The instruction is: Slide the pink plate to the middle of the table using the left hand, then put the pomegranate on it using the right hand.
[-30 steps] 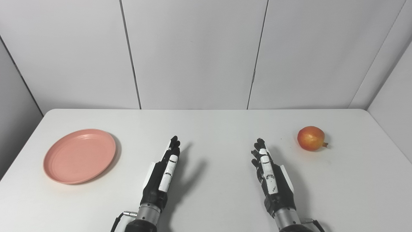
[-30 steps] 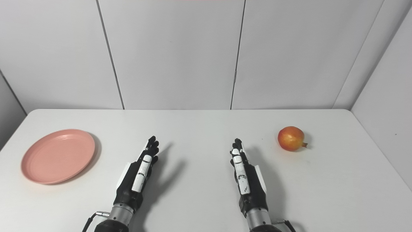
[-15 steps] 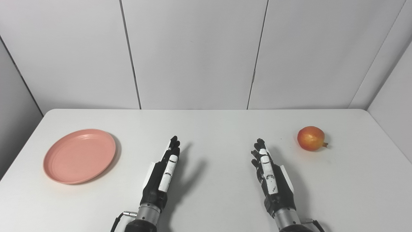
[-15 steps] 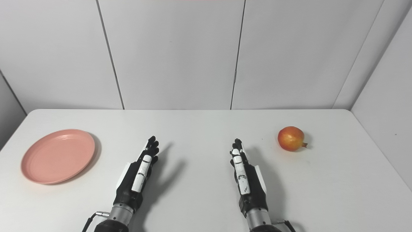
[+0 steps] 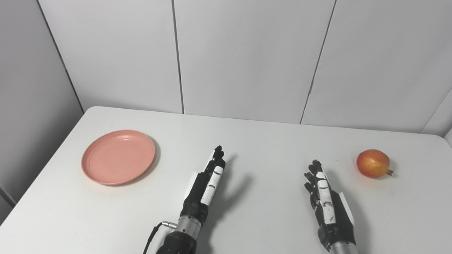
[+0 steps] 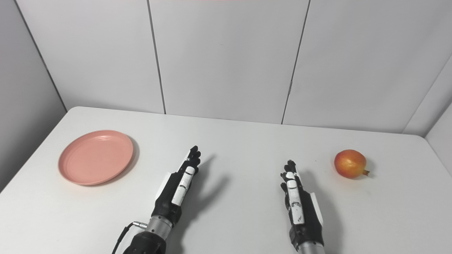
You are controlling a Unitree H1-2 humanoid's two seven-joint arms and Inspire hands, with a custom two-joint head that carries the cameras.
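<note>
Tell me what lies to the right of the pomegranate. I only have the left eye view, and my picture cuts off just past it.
Observer: In the right eye view the pomegranate sits well inside the table. Bare tabletop runs on past it, and the table's rounded far right corner is fully in view.
Operator: Is anything standing beyond that corner?
Observer: Only a plain side wall, which comes forward along the table's right edge. Nothing else shows there.
</note>
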